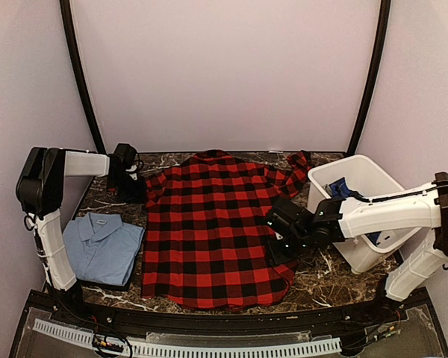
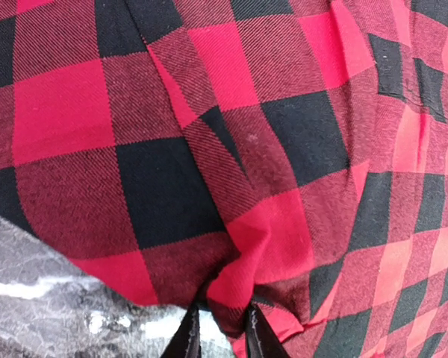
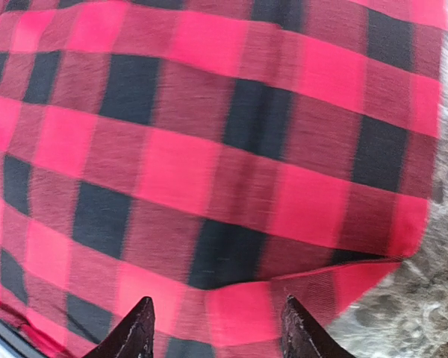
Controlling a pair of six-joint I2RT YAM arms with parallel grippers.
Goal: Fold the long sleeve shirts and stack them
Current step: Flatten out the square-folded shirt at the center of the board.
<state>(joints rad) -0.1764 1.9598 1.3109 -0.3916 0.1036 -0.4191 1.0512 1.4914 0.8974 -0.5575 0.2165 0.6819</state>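
The red-and-black checked flannel shirt [image 1: 209,224] lies spread flat on the marble table, back up, and fills both wrist views [image 2: 231,149] [image 3: 209,149]. A folded light blue collared shirt [image 1: 101,246] lies at the left front. A dark blue shirt [image 1: 342,188] sits in the white bin [image 1: 358,175]. My left gripper [image 1: 138,192] [image 2: 220,328] is part open at the flannel's left shoulder edge. My right gripper [image 1: 278,237] [image 3: 216,332] is open just above the flannel's right side edge.
The white bin stands at the right beside the flannel's right sleeve [image 1: 299,165]. Bare marble [image 2: 45,298] shows along the shirt's edges. Walls close in the back and sides.
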